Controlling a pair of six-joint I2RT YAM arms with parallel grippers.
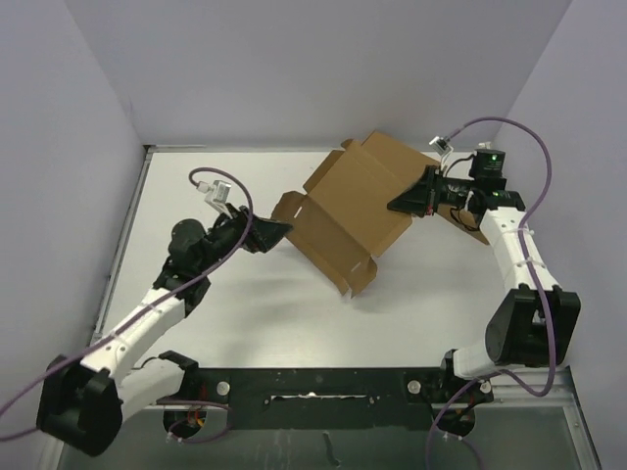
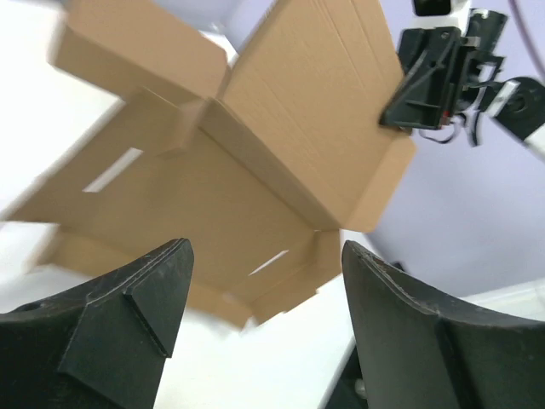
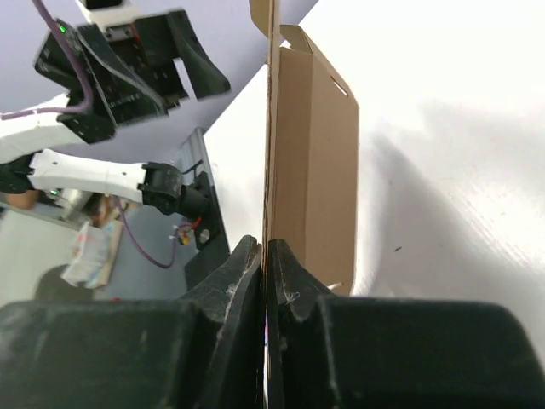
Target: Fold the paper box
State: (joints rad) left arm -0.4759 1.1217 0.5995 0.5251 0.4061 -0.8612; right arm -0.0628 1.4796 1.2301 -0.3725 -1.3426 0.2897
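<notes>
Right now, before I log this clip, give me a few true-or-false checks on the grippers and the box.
1. The right gripper is shut on a panel of the paper box. True.
2. The left gripper grips a flap. False: it is open, fingers apart, closed on nothing.
3. The box is folded shut. False: it lies open, with one panel lifted.
4. Only one box is on the table. False: a second one lies flat behind it.

White table point(image 1: 245, 313), matte. Pale lavender walls point(image 1: 294, 69) enclose it left, far and right. Black mounting plate point(image 1: 313, 380) lies across the near edge. Grey strip point(image 1: 120, 257) along left edge.
</notes>
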